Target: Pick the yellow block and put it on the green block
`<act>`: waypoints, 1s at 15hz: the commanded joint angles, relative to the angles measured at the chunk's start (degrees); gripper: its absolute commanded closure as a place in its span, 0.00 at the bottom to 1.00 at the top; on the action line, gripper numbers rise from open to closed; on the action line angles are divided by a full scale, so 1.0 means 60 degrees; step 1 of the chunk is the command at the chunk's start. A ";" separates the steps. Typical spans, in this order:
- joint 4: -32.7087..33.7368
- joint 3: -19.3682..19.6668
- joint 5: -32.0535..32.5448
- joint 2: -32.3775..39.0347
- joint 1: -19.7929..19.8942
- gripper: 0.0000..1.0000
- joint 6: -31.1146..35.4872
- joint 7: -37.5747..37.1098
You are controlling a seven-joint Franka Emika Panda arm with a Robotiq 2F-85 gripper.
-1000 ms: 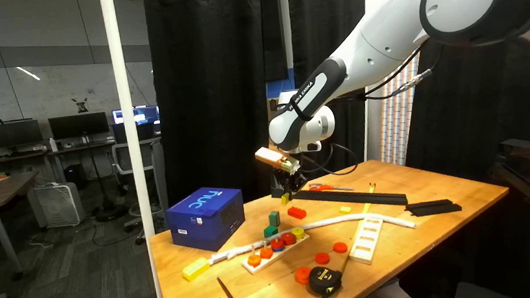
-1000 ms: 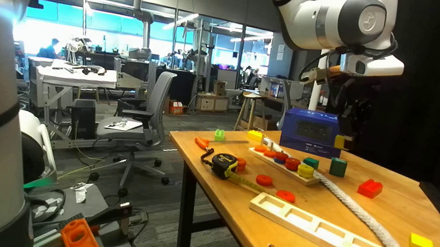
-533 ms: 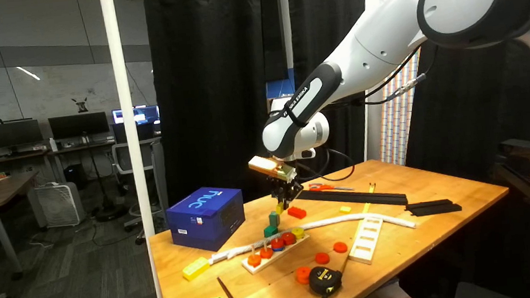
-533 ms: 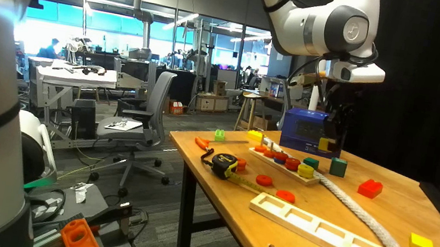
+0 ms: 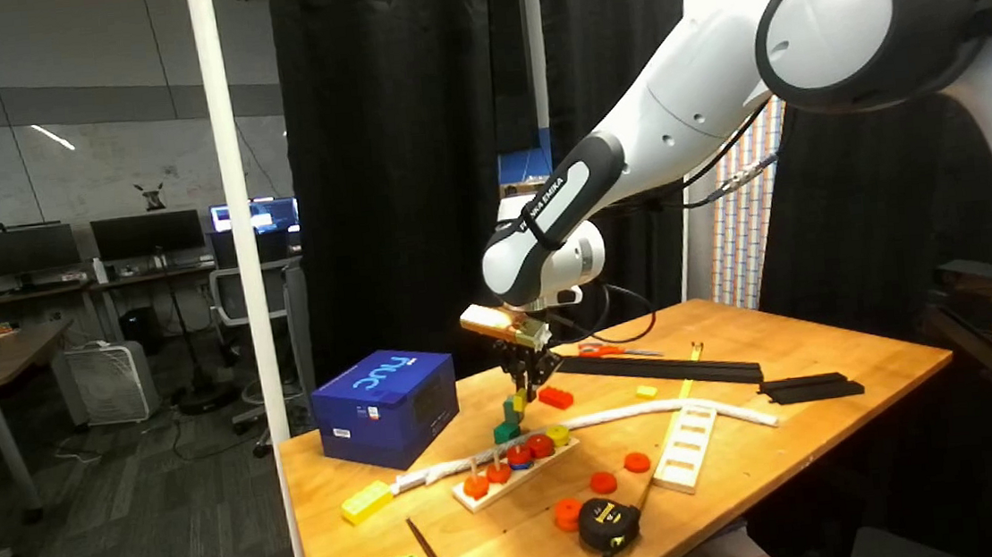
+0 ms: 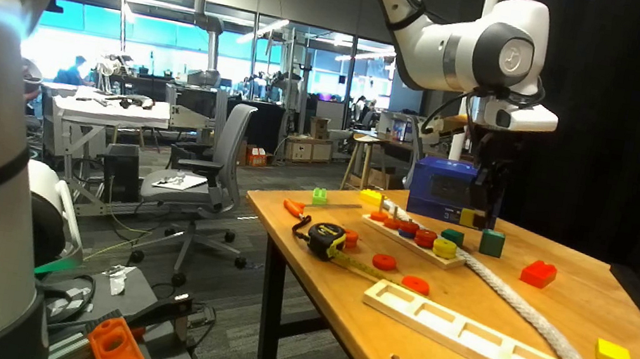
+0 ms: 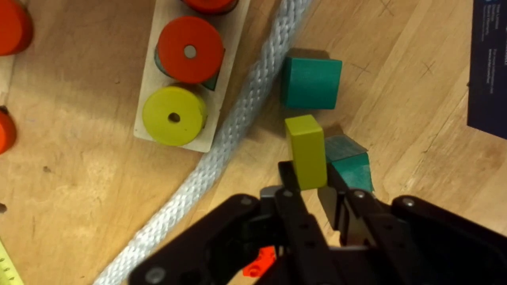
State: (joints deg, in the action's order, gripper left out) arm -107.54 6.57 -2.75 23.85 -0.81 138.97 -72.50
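My gripper [image 7: 309, 174] is shut on the small yellow block [image 7: 307, 152]. The block sticks out past the fingertips, above the table. Two small darker-green blocks stand close by. One green block [image 7: 313, 83] is beside the rope, ahead of the yellow block; the other green block [image 7: 352, 168] is beside the right finger and partly hidden by it. In an exterior view the yellow block [image 5: 519, 401] overlaps the farther green block [image 5: 509, 410], with the nearer green block [image 5: 506, 432] below. In an exterior view the yellow block [image 6: 467, 217] appears above the gap between the green blocks [image 6: 452, 236] [image 6: 491, 243].
A blue box [image 6: 447, 190] stands behind the green blocks. A grey-white rope [image 7: 245, 107] and a peg board with rings [image 7: 214, 114] lie beside them. A red brick [image 5: 555, 397], another flat yellow piece [image 6: 613, 354], a wooden frame [image 6: 468, 338] and a tape measure [image 5: 608, 523] are on the table.
My gripper has moved down and, in both exterior views, to the left, carrying the yellow block close to the green blocks. In the last half second the motion is both downward and sideways.
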 commanded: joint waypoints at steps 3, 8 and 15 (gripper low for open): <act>0.1185 0.0073 0.0041 0.0682 -0.0010 0.89 -0.0597 0.0362; 0.1736 0.0160 0.0085 0.0922 -0.0012 0.89 -0.0821 0.0496; 0.2339 0.0302 0.0115 0.1295 0.0056 0.89 -0.1139 0.0628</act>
State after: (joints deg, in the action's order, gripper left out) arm -97.59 7.89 -2.75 29.39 -0.62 134.20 -69.59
